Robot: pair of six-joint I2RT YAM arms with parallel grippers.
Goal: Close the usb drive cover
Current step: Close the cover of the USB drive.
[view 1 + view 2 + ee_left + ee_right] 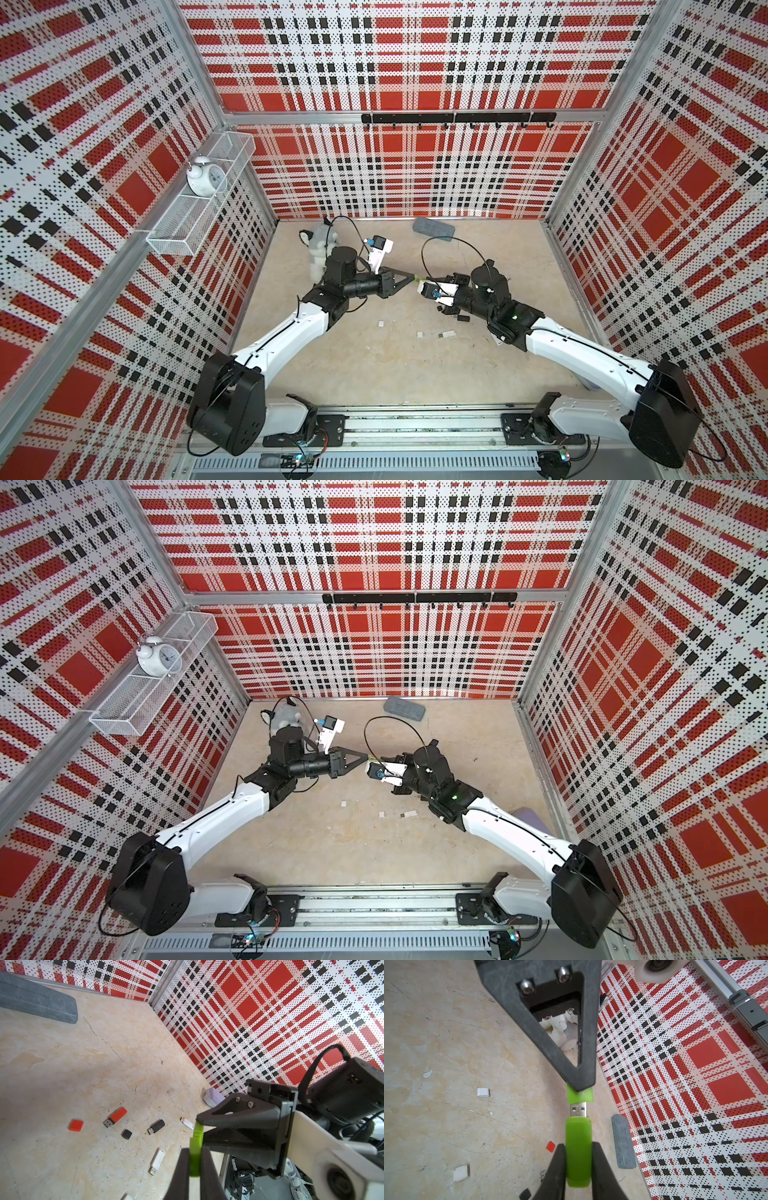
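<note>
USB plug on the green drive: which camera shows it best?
Right wrist: bare metal plug in plain view between green cap and body. Left wrist sees the plastic edge-on, plug hidden; top views, a green speck.

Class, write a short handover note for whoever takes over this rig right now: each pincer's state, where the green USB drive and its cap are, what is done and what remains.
Left pincer: shut on the green cap.
Right pincer: shut on the green drive by its body, with the metal plug bare and pointing at the cap.
Position: both parts are held above the table, lined up, with the plug tip at the cap's mouth.
Done: drive and cap picked up and aligned.
Left: push the cap fully onto the plug.
</note>
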